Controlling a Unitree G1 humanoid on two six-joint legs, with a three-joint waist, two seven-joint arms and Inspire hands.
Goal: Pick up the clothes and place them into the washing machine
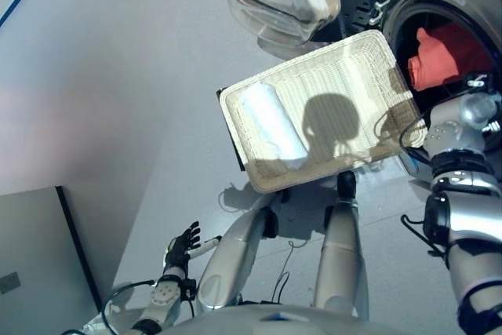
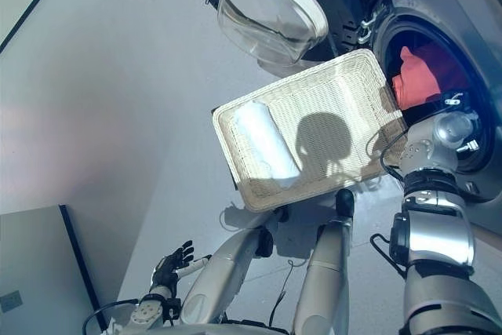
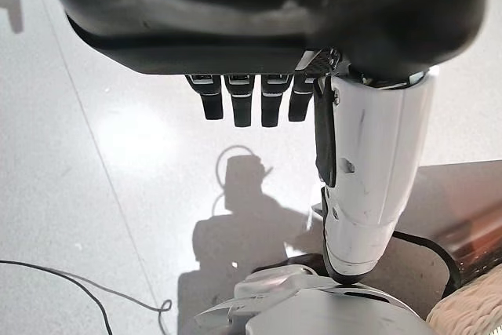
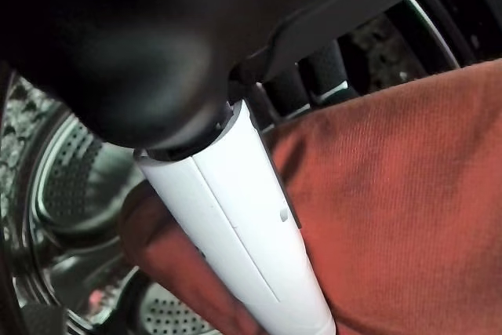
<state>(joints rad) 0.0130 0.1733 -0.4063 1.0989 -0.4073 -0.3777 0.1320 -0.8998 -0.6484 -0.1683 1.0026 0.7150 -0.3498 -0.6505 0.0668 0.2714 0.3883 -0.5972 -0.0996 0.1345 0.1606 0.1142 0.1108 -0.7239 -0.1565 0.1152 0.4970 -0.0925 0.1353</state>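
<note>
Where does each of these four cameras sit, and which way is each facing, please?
Left eye view: head, looking down at the wicker basket and white roll; left robot hand low.
Right eye view: same scene, shares washer drum and red garment.
Left wrist view: along straight fingers toward floor.
Right wrist view: right robot hand on red garment, inside drum.

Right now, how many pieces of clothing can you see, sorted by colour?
Red: 1, the red cloth inside the washing machine, pinched by the right hand.
White: 1, the white roll in the basket.
Total: 2.
</note>
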